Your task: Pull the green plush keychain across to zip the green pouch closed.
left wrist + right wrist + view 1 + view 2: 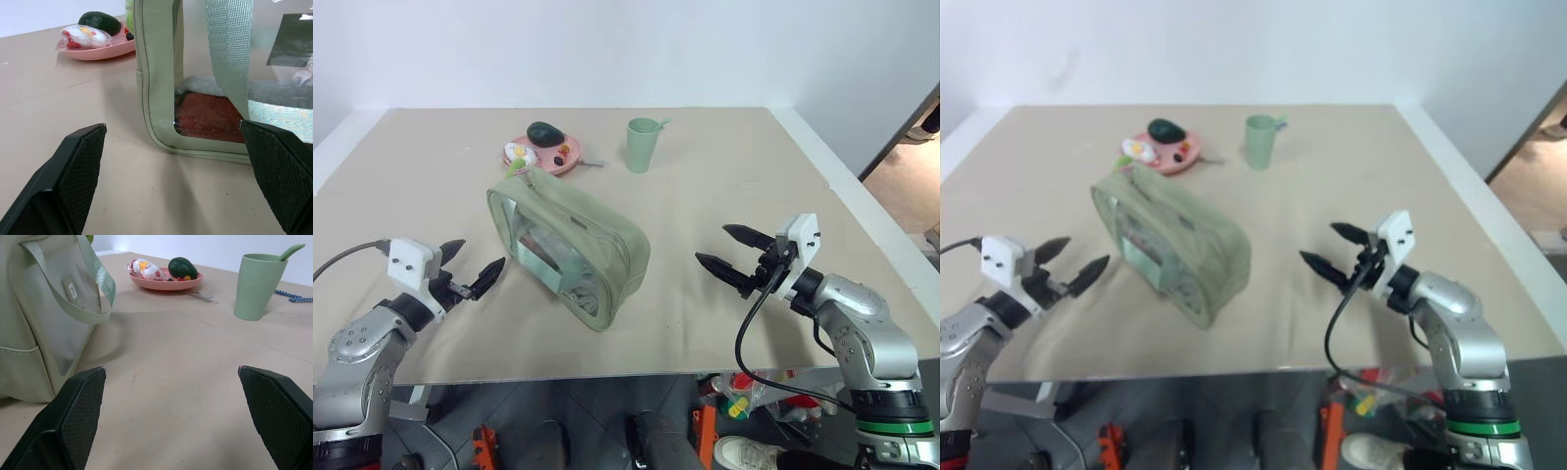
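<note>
The green pouch [570,243] lies in the middle of the table, its clear window [274,58] facing my left side and showing a red and a grey item inside. The green plush keychain [516,167] sits at the pouch's far end, close to the pink plate. My left gripper [477,258] hovers open just left of the pouch's far end, a small gap away from it. My right gripper [714,246] is open to the right of the pouch, well apart from it, pointing toward it. The pouch's webbing strap [100,284] hangs loose on that side.
A pink plate [570,160] at the back holds a dark green avocado toy [544,131] and a wrapped snack [519,152]. A pale green cup [641,145] with a spoon stands to its right. Blue beads [293,296] lie beyond the cup. The table's front edge runs under both arms.
</note>
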You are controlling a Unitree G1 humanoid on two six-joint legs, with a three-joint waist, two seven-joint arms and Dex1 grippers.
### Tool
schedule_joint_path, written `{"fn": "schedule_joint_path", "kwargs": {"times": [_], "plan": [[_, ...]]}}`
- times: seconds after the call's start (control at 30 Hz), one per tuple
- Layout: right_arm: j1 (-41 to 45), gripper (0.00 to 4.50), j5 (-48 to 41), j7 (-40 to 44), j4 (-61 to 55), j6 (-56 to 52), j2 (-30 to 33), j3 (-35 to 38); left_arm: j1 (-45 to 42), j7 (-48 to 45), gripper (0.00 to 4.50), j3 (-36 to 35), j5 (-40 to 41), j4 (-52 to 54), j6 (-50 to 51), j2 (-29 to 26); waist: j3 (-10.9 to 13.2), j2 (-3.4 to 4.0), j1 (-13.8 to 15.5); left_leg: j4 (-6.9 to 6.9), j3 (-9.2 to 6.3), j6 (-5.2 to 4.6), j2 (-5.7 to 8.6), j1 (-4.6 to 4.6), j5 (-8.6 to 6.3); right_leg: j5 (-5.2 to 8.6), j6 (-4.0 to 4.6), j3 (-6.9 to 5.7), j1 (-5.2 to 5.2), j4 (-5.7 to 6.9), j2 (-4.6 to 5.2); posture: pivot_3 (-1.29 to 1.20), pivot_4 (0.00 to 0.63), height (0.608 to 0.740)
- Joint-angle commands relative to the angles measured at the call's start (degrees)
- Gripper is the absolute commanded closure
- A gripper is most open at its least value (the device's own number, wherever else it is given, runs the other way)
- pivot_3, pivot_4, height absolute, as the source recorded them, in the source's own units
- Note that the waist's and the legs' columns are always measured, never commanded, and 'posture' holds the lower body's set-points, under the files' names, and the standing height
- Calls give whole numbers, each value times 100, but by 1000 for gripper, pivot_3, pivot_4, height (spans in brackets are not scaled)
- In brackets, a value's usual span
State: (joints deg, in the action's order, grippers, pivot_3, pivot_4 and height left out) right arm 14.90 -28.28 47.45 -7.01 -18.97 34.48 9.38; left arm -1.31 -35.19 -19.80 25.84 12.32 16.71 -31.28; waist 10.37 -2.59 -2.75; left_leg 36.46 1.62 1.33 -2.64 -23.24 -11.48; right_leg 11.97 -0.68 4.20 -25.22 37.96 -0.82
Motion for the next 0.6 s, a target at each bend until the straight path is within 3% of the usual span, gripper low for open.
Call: {"fn": "schedule_joint_path", "kwargs": {"times": [0.03, 0.37, 0.6], "plan": [[49, 21, -2, 3, -48, 84, -15, 61, 7, 14, 0, -83, 54, 92, -63, -30, 0, 0, 0, 0, 0, 0, 0, 0, 0, 0, 0, 0, 0, 0, 0, 0, 150, 740], [99, 21, -46, 17, -138, -69, -7, 2, 5, -420, 0, -181, 693, 301, 314, -193, 0, 0, 0, -1, 0, 0, 0, -1, 0, 0, 0, 0, 0, 0, 0, 0, 150, 740], [354, 21, -824, 150, -670, -1061, 218, 166, 139, -1430, 0, -442, 1767, 1041, 898, -919, 6, 4, -5, -1, 0, 0, -4, -7, 0, 1, 2, -1, -8, 0, -1, 0, 150, 740]]}}
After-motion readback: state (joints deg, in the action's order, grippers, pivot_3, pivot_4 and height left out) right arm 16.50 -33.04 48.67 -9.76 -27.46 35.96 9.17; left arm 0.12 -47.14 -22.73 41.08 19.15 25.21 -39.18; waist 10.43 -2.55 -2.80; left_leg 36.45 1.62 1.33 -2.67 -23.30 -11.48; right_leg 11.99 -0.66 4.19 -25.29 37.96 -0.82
